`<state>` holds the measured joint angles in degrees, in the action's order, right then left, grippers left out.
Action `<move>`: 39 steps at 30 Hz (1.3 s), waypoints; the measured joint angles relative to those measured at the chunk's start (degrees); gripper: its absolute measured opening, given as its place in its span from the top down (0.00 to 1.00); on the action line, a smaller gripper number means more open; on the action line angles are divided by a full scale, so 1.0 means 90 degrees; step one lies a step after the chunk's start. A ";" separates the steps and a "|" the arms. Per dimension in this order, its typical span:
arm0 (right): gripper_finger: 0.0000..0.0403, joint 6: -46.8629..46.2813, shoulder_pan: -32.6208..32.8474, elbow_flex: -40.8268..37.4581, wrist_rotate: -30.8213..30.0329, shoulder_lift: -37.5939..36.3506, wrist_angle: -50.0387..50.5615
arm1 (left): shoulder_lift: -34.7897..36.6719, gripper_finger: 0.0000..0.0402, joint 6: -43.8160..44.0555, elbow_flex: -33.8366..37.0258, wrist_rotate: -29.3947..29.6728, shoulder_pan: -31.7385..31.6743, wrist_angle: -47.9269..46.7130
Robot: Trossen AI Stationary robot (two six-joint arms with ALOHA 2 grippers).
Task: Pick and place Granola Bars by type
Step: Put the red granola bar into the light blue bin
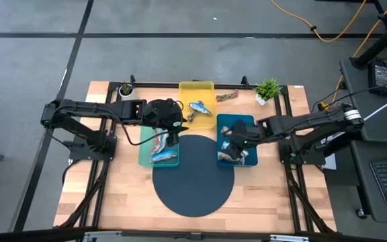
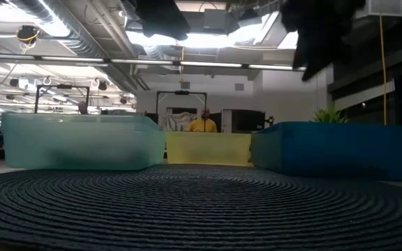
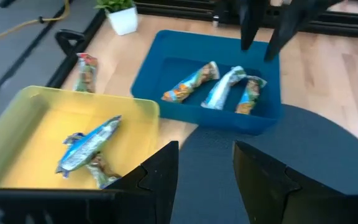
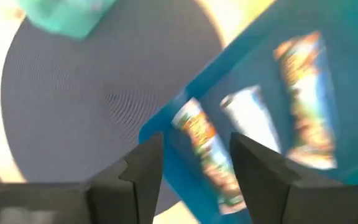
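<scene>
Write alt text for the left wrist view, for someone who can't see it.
Past the left gripper, whose open, empty fingers hang over the dark round mat, a blue tray holds three granola bars. Beside it a yellow tray holds a blue-white bar; one more bar lies on the wooden table near a potted plant.

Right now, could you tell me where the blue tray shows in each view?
High view: blue tray right of centre, under the right gripper.
Low view: right side, beside the yellow tray.
Left wrist view: upper centre, three bars inside.
Right wrist view: right half.
Shared landmark: the dark round mat.
</scene>
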<state>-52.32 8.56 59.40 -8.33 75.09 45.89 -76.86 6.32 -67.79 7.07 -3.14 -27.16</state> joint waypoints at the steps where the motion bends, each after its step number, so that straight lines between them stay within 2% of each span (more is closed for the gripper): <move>1: 0.54 0.0113 0.0000 0.0252 -0.0214 0.0000 0.0261 | 0.0000 0.64 -0.0004 0.0000 0.0086 0.0000 0.0000; 7: 0.57 0.0937 0.0000 0.1674 -0.1681 -0.0038 0.1558 | 0.0000 0.64 -0.0059 0.0000 0.0656 -0.0009 0.0040; 10: 0.58 0.1315 -0.0002 0.2105 -0.2283 -0.0191 0.1896 | 0.0000 0.64 -0.0024 -0.0011 0.0676 -0.0125 0.0101; 16: 0.59 0.1845 -0.0016 0.2066 -0.3268 -0.1027 0.2061 | -0.0038 0.64 0.0156 -0.0184 0.0188 -0.0642 0.0075; 22: 0.59 0.2824 -0.0201 0.1896 -0.3401 -0.1827 0.2016 | -0.0687 0.64 -0.0060 -0.0872 -0.0260 -0.1291 -0.0012; 28: 0.59 0.3633 -0.0646 0.1894 -0.3408 -0.2302 0.1933 | -0.1919 0.64 -0.0325 -0.2296 -0.0861 -0.1893 -0.0030; 33: 0.59 0.4345 -0.1071 0.1891 -0.3394 -0.2479 0.1817 | -0.3121 0.64 -0.0756 -0.3991 -0.1243 -0.2228 -0.0554; 39: 0.59 0.4981 -0.1648 0.1889 -0.2783 -0.2527 0.1783 | -0.4534 0.64 -0.1182 -0.6074 -0.1387 -0.2532 -0.1438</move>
<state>-7.49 -6.28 76.40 -33.38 52.35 61.93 -117.67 -4.32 -122.46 -5.42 -25.93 -40.10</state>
